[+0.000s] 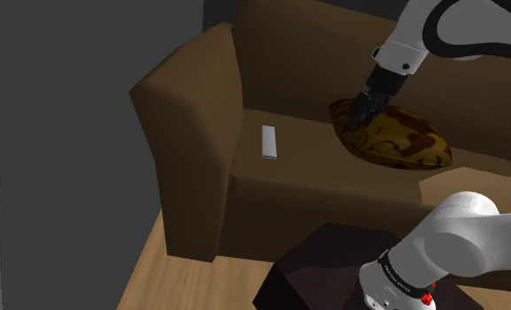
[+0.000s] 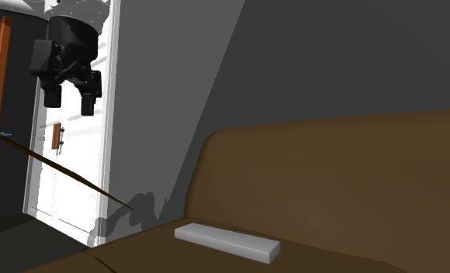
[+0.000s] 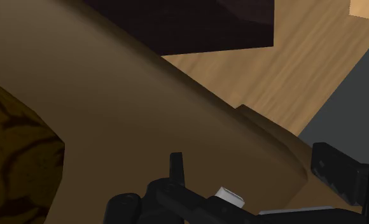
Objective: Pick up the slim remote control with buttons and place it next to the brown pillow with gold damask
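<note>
From the shoulder view, the slim remote [image 1: 269, 142] lies flat and pale grey on the brown sofa [image 1: 192, 132], on the seat near the armrest end. It is well apart from the brown pillow [image 1: 395, 139] with its gold pattern, which rests further along the seat to that view's right. The black gripper [image 1: 361, 121] hangs over the pillow's near end, carried by the white arm [image 1: 461, 31]. The dark stand [image 1: 324, 273] sits on the wooden floor [image 1: 148, 273].

In the second exterior view, the gripper [image 2: 70, 99] hangs high at the left in front of a white door [image 2: 68, 178]. Its two fingers [image 2: 89, 102] stand apart with nothing between them. The remote [image 2: 227, 240] lies low on the seat, untouched, below the sofa's backrest [image 2: 332, 178].

Through the wrist view, the fingers [image 3: 175, 167] stand wide apart over the sofa seat [image 3: 132, 114]. The pillow [image 3: 18, 159] is off to one side. A small pale sliver [image 3: 231, 195] peeks out between the fingers; I cannot tell what it is.
</note>
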